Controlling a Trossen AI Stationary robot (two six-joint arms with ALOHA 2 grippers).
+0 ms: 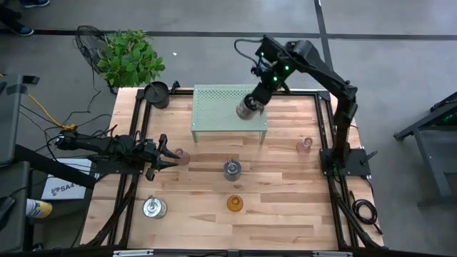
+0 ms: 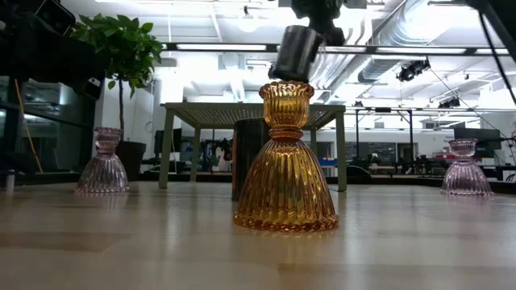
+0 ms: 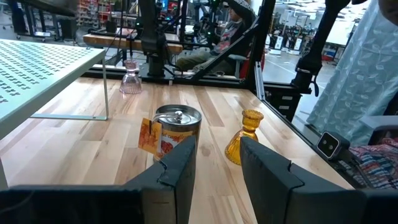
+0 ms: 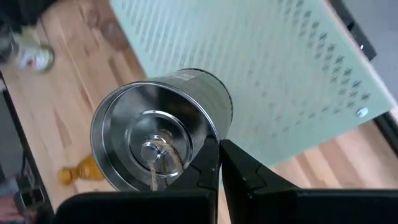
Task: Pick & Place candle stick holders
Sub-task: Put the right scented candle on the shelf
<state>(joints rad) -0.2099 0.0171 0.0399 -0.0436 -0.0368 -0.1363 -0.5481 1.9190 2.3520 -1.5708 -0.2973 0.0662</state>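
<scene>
The right gripper (image 1: 251, 107) pinches a silvery metal holder (image 1: 247, 108) by its rim, fingers pressed on the tin's wall, and hangs over the pale green perforated shelf (image 1: 228, 100) at the far side of the wooden table (image 1: 285, 214). Seen from the wrist, the held tin (image 4: 163, 130) tilts toward the lens, a wick post showing inside.

The left gripper (image 1: 170, 158) is held well above the table's left half, fingers spread, with a pale pink glass holder (image 1: 181, 156) on the table well below its tips.

A second silvery holder (image 1: 232, 169) stands at mid-table, and the amber glass holder (image 1: 235, 203) stands nearer the front edge. A third silvery holder (image 1: 154, 208) sits front left. The other pink glass holder (image 1: 304, 145) stands well apart, on the right, near the right arm's base.

A black pot (image 1: 156, 93) and a leafy green plant (image 1: 130, 58) occupy the far left corner.
</scene>
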